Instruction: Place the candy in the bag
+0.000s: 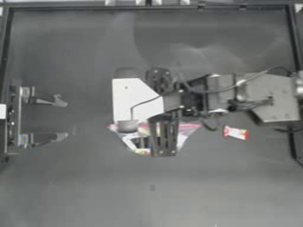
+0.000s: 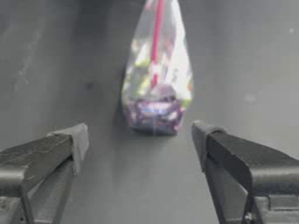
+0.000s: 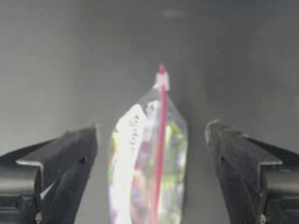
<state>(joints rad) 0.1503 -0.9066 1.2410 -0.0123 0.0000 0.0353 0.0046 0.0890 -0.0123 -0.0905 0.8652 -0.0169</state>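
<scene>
Candy (image 1: 235, 132), small red-orange wrapped sweet w/ white middle, lay on dark table (image 1: 71, 186) right of clear plastic zip bag (image 1: 137, 139), apart. Right gripper (image 3: 151, 148) over bag, jaws spread, bag between. Left gripper (image 2: 140, 140) parked far left, open. Risk: jaws pinch seal shut, bag slides.

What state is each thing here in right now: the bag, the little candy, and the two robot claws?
Bag: on the table, seal strip looks shut, sweets inside.
Candy: lying on the table, outside the bag, untouched.
Right gripper: open, jaws either side of the bag, not yet closed on it.
Left gripper: open, empty, drawn back at the table's left side.
</scene>
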